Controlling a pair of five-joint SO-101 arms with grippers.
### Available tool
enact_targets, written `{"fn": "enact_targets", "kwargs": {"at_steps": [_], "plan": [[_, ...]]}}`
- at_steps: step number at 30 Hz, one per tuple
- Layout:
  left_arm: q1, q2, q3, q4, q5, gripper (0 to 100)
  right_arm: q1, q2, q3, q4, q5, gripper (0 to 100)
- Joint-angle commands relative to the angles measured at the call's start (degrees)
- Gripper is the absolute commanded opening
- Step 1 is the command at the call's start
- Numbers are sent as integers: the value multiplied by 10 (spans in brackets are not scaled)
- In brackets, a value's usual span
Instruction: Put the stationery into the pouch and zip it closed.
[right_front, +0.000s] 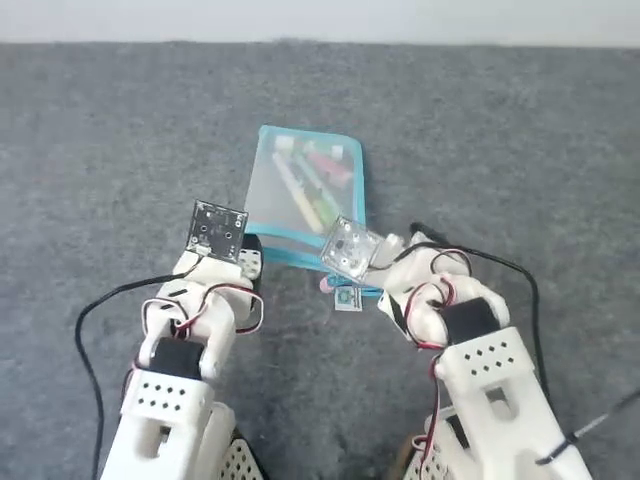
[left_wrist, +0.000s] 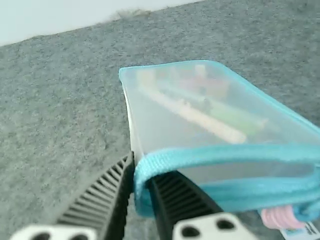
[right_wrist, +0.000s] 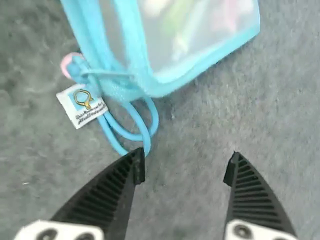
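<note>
We saw the left gripper (left_wrist: 142, 172) pinching the near corner of the translucent, teal-trimmed zip pouch (right_front: 268, 205), which lay on the grey carpet (right_front: 120, 130) with coloured pens (right_front: 312, 200) inside (their shapes blurred). The right gripper (right_wrist: 186, 156) stood spread just beside its teal cord loop (right_wrist: 131, 125).

Robotics lab, test bench: grey carpet-like felt is covering the desk (right_front: 100, 150), and a bare pale wall (right_front: 320, 20) is running along its far edge. The white plastic left arm (right_front: 175, 385) and right arm (right_front: 495, 380) are sitting side by side at the near edge, with exposed wiring (right_front: 440, 292) looping over their joints and a black cable (right_front: 83, 335) trailing off to the left.
</note>
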Motion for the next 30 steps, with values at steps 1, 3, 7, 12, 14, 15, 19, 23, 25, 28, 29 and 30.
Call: {"fn": "enact_targets", "kwargs": {"at_steps": [1, 3, 7, 12, 14, 15, 19, 23, 25, 28, 29, 30], "plan": [[-5, -1, -43, 0, -1, 12, -16, -21, 22, -76, 22, 263], [-5, -1, -43, 0, -1, 12, -41, -20, 43, -115, 35, 262], [-5, -1, -41, 0, -1, 12, -78, -20, 76, -204, 48, 260], [-4, -1, -40, 0, -1, 12, -81, -20, 81, -254, 46, 259], [-4, 0, -40, 0, -1, 12, -83, -20, 81, -255, 46, 259], [-4, 0, -40, 0, -1, 12, -85, -20, 81, -251, 46, 259], [-4, 0, -40, 0, -1, 12, -111, -20, 87, -249, 45, 258], [-4, 0, -39, 0, -1, 12, -125, -20, 84, -255, 40, 213], [-4, 0, -39, 0, -1, 12, -125, -20, 81, -257, 18, 153], [-4, 0, -39, 1, -1, 12, -126, -19, 76, -256, -1, 92], [-4, 0, -39, 2, -1, 12, -126, -19, 76, -256, -2, 87], [-4, 0, -39, 2, -1, 12, -126, -19, 76, -255, -4, 87]]}}
